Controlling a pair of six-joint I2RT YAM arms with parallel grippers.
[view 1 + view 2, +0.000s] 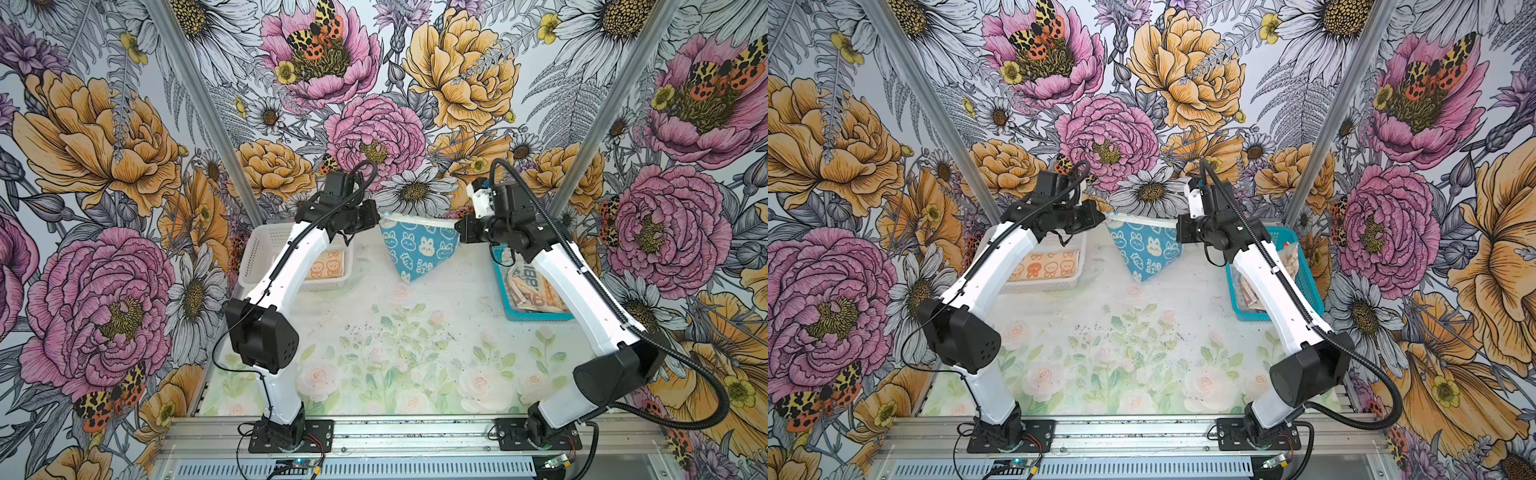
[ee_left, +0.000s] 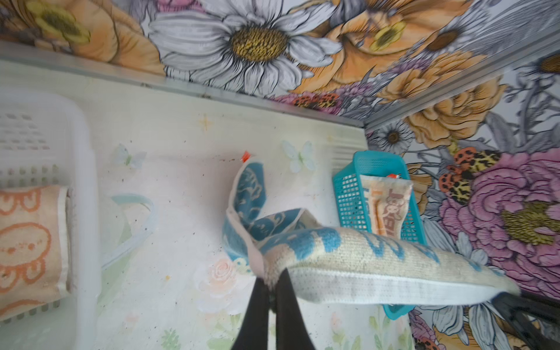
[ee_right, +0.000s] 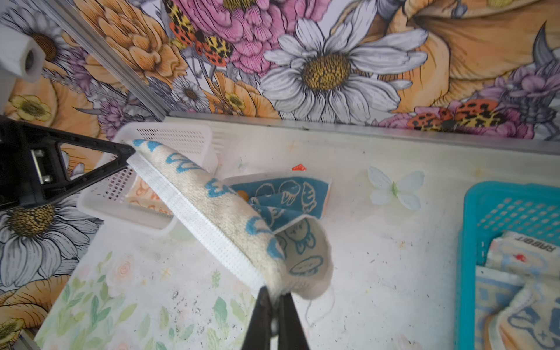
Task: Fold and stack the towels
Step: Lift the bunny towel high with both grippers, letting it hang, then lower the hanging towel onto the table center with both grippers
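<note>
Two tools [image 2: 273, 283] [image 3: 274, 295], blue towel [image 1: 419, 249] between

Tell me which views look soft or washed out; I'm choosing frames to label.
Left wrist view: white basket blurred and washed out, blue towel fairly crisp. Right wrist view: towel weave sharp, teal basket slightly soft. Both top views: sharp, tabletop pale.

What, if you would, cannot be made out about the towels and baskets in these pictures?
- Teal basket: right arm partly covers it in both top views; towel count inside unclear.
- Orange towel: cut off by the left wrist view's edge.
- White basket: left arm hides part.
</note>
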